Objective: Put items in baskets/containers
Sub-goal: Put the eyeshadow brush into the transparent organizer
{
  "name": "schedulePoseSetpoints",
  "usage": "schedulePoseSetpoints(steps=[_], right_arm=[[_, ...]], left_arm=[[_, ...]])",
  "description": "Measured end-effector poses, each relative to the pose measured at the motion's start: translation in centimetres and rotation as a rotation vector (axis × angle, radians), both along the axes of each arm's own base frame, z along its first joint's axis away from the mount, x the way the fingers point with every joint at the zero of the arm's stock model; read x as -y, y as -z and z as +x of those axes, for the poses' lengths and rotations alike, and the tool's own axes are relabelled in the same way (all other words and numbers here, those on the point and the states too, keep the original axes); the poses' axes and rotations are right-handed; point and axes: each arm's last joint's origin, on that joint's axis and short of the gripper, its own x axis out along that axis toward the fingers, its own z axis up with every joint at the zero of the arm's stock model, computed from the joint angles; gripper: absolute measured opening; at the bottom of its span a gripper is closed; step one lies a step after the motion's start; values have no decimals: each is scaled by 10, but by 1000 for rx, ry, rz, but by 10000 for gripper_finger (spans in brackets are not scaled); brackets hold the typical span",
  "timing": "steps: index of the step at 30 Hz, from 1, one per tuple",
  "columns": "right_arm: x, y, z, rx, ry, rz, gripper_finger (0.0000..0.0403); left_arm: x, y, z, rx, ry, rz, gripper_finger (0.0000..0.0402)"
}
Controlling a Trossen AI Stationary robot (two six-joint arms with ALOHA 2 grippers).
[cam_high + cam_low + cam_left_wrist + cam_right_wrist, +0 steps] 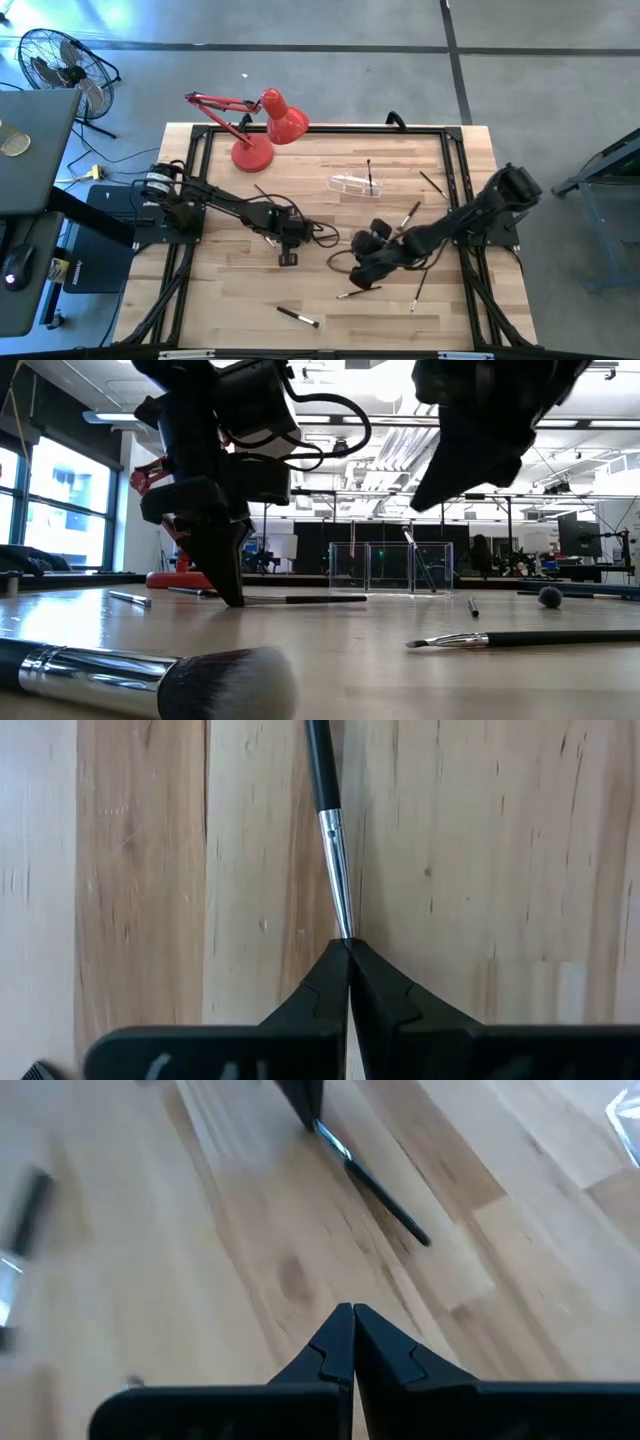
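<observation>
Left gripper (348, 948) seen down at tabletop mid-table, fingers pinched together on bristle tip of thin brush (330, 825), dark handle and silver ferrule lying flat on wood. Right gripper (352, 1316) held above table, fingers pressed together, nothing gripped. Clear holder (356, 183) spotted toward far side near red lamp (262, 128), one brush stood inside. Other brushes left scattered on table (220, 310), fluffy one (140, 680) nearest low camera.

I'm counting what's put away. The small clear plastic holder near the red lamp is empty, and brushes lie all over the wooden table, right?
Not quite: the small clear plastic holder already has one thin dark brush standing in it, as the high view shows. It does sit near the red desk lamp, and brushes lie scattered over the wooden table.
</observation>
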Motion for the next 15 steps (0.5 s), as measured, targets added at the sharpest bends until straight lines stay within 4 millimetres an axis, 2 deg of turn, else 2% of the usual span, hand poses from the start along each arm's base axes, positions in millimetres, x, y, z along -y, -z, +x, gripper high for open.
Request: schedulePoseSetpoints(steps=[4, 8, 15], right_arm=[[-1, -8, 2, -93, -16, -70, 0], [2, -9, -1, -108, -5, -102, 0], [3, 2, -5, -105, -9, -88, 0]], left_arm=[[0, 0, 0, 4, -22, -14, 0], [1, -1, 2, 11, -36, -26, 0], [3, -10, 10, 42, -40, -53, 0]])
